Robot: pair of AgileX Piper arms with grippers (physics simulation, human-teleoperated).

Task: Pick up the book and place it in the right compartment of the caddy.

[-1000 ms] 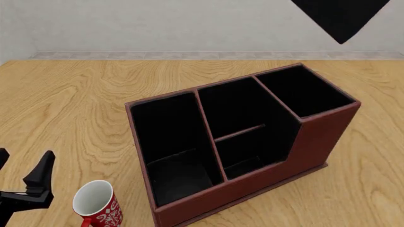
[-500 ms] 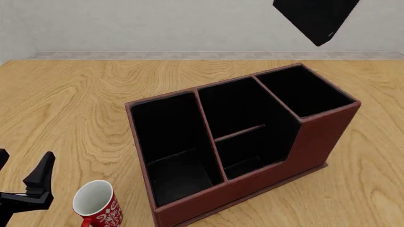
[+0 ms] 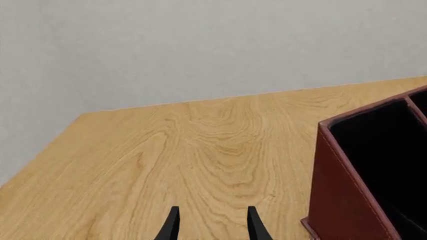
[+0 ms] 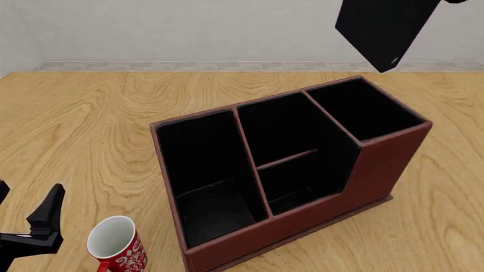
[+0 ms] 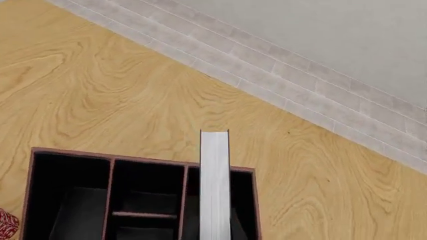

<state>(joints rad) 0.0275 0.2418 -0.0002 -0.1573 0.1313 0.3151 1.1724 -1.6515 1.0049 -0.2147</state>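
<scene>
The black book [image 4: 386, 28] hangs in the air, tilted, above and behind the caddy's [image 4: 287, 170] right compartment [image 4: 366, 110]. My right gripper is above the front view's top edge. In the right wrist view the book's white page edges [image 5: 215, 185] run straight ahead from the gripper, over the right compartment [image 5: 241, 200] of the caddy [image 5: 140, 200]. My left gripper [image 4: 22, 218] is open and empty, low at the table's near left, next to the red mug. In the left wrist view its fingertips [image 3: 172, 225] point past the caddy's end wall [image 3: 347, 190].
A red mug [image 4: 117, 246] with a white inside stands in front of the caddy's left end, just right of my left gripper; its edge also shows in the right wrist view [image 5: 5, 222]. A grey wall [image 4: 189, 28] closes the table's far side.
The book has come lower into the front view, shifted a little to the left and turned more upright. The left gripper has hardly moved.
</scene>
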